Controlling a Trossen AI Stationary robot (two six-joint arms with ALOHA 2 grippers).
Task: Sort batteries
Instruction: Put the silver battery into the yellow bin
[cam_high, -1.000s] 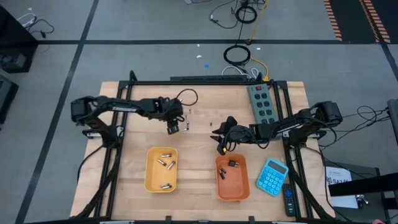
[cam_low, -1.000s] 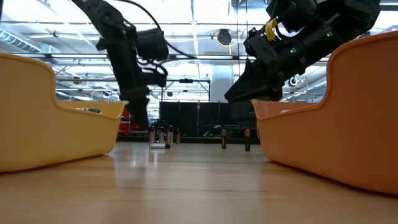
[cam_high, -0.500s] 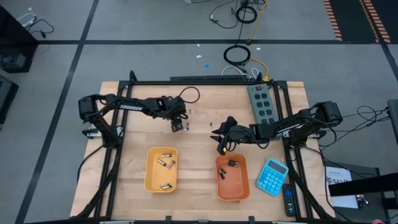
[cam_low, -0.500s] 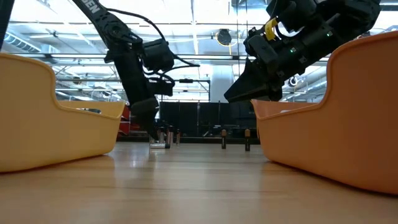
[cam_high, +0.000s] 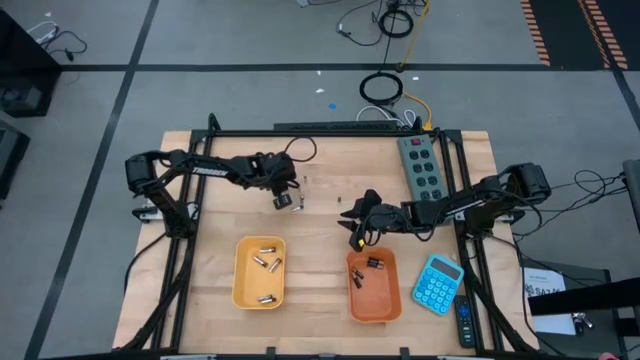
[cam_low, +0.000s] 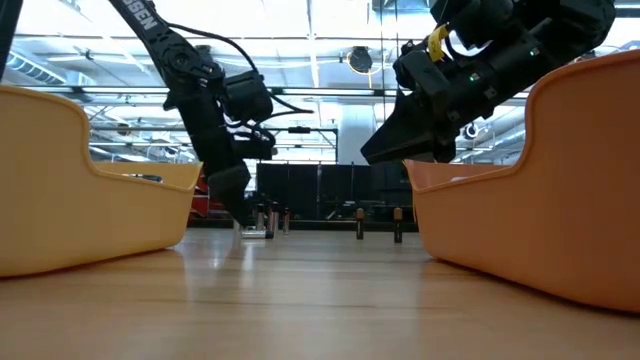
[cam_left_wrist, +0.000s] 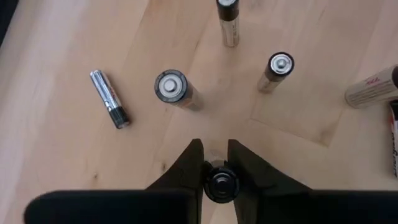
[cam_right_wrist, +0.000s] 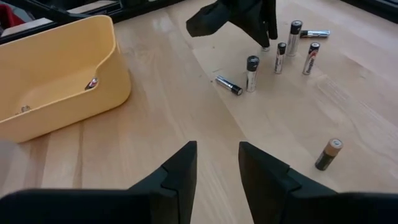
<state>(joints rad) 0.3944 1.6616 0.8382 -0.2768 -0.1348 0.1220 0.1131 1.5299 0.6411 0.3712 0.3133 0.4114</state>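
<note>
Several batteries stand upright on the bare wood at the table's middle far part (cam_left_wrist: 171, 87) (cam_left_wrist: 278, 67) (cam_right_wrist: 252, 71), and two lie flat (cam_left_wrist: 110, 107). My left gripper (cam_high: 285, 200) (cam_left_wrist: 222, 163) is down among them, shut on one standing battery (cam_left_wrist: 222, 182). My right gripper (cam_high: 358, 232) (cam_right_wrist: 217, 165) hangs part open over bare wood beyond the far rim of the orange tray (cam_high: 373, 300), with nothing between its fingers. A yellow tray (cam_high: 240, 285) holds silvery batteries (cam_high: 266, 262); the orange tray holds dark ones (cam_high: 374, 264). My left gripper pinches an upright battery between its two fingers (cam_left_wrist: 189, 163), which point down from above. The battery's top end (cam_left_wrist: 222, 182) shows between them. Its lower end is hidden by the fingers, so whether it stands on the table I cannot tell.
A grey power strip (cam_high: 421, 165) lies at the far right, with a blue calculator (cam_high: 438, 282) and a remote (cam_high: 465, 322) at the near right. One brown-ended battery (cam_right_wrist: 328, 154) stands apart from the group. Bare wood lies between the two trays.
My left gripper has gone a little toward the table's right and far edges and down to the group of standing batteries, then shut on one of them. My right gripper has kept still.
</note>
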